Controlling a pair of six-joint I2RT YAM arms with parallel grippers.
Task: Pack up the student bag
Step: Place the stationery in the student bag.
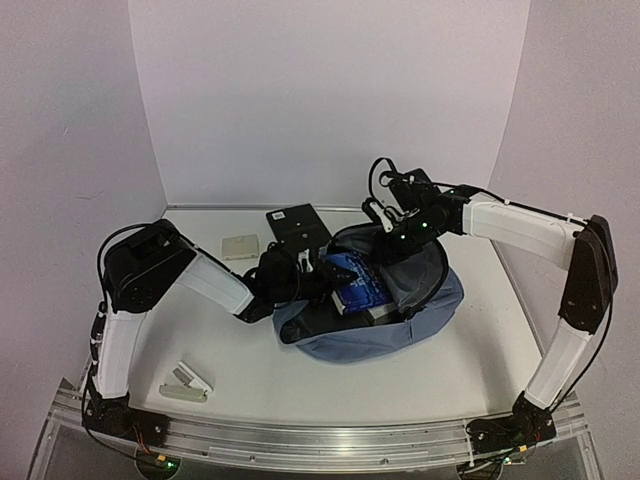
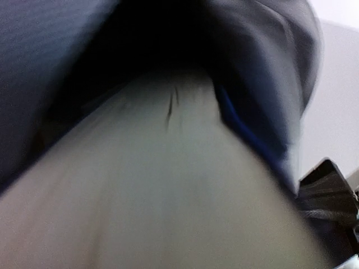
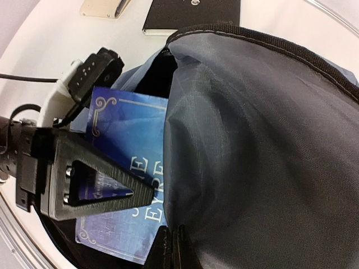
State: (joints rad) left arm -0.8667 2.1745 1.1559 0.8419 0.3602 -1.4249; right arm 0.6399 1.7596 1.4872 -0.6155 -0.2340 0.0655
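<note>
The student bag (image 1: 400, 335) sits mid-table, soft blue-grey fabric slumped low. The right gripper (image 3: 171, 246) is pinched tight on the dark grid-weave lining at the rim, I'd guess to keep the mouth gaping. The left gripper (image 1: 325, 283) lies against a flat, glossy blue book (image 3: 132, 140) that's halfway in. Can't tell if its fingers actually grip it.

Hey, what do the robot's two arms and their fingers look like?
Both arms are alike: the left arm and right arm have white shells with black joints and thin black cables. The left gripper's fingers are black plastic with a triangular cut-out.
</note>
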